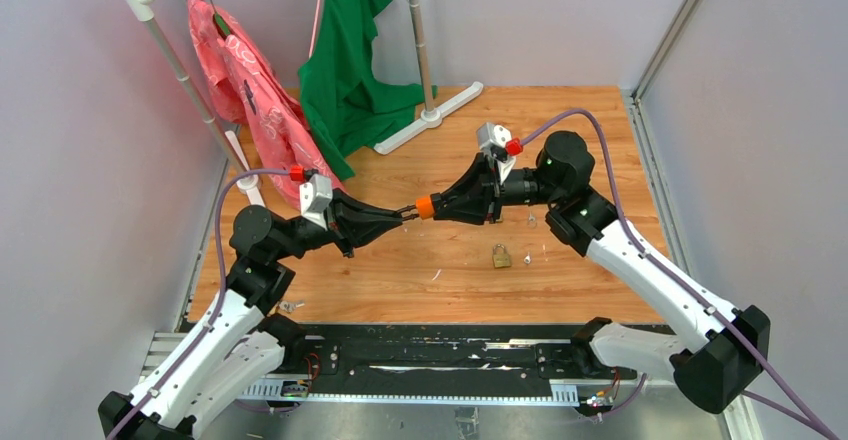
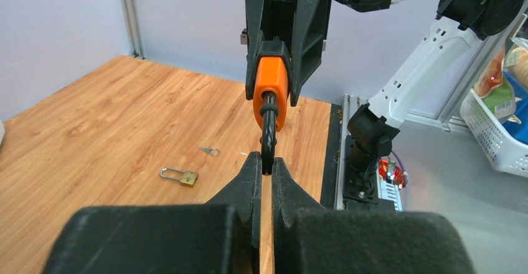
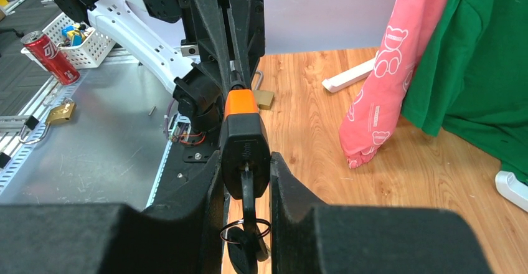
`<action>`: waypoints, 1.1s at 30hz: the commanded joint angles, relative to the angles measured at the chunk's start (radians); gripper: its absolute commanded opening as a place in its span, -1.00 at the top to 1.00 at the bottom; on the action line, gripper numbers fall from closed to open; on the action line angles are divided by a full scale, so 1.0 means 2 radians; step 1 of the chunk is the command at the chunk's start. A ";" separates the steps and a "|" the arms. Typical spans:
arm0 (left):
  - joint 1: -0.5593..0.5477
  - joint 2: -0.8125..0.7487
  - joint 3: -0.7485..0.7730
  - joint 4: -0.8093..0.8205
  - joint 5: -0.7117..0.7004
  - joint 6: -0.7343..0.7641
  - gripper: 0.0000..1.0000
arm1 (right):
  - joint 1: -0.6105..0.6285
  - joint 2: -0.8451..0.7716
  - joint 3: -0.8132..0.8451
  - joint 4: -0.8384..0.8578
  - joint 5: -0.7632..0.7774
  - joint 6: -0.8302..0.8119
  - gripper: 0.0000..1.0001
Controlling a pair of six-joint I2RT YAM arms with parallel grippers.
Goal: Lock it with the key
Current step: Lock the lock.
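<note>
On the far left, a pink shirt (image 1: 250, 95) and a green shirt (image 1: 350, 60) hang on a clothes rack (image 1: 165, 45).

In front of them, the left gripper (image 1: 405, 214) reaches toward the middle of the wooden table (image 1: 600, 130). Its two fingers (image 2: 249, 180) are pressed together on the black loop (image 2: 268, 138) at the top of the orange padlock (image 1: 425, 206).

The padlock hangs in the air between the two arms, above the table. The right gripper (image 1: 445, 203) comes in from the right and pinches the lock's body from both sides. In the right wrist view, a black key (image 3: 248, 190) sticks out of the bottom of the lock, with a ring (image 3: 246, 230) of more keys hanging from it.

On the table, a bit nearer and to the right, lies a small brass padlock (image 1: 501, 256). Nobody is touching it.

I think the step now is closing the lock: both arms hold it, and the key is already in. Next, the loop likely needs pushing all the way into the body. Then something must take hold of the key and turn it, while the lock is held very steady.
</note>
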 commanded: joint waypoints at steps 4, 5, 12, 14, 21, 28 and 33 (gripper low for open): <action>-0.021 0.010 -0.004 0.050 0.025 -0.013 1.00 | 0.011 0.022 0.007 0.062 0.023 -0.003 1.00; -0.022 0.011 -0.003 0.052 0.025 -0.013 1.00 | 0.013 0.024 0.007 0.067 0.022 -0.001 1.00; -0.025 0.013 -0.003 0.056 0.040 -0.015 1.00 | 0.016 0.013 0.007 0.025 0.079 -0.050 1.00; -0.025 0.014 -0.003 0.056 0.038 -0.016 1.00 | 0.017 0.004 0.008 0.011 0.107 -0.078 1.00; -0.025 0.012 -0.005 0.056 0.036 -0.022 1.00 | 0.016 0.002 0.004 0.028 0.114 -0.076 1.00; -0.026 0.016 -0.004 0.056 0.035 -0.020 1.00 | 0.024 0.021 0.001 0.073 0.072 -0.036 1.00; -0.030 0.018 -0.003 0.056 0.030 -0.017 1.00 | 0.042 0.037 0.006 0.092 0.062 -0.027 1.00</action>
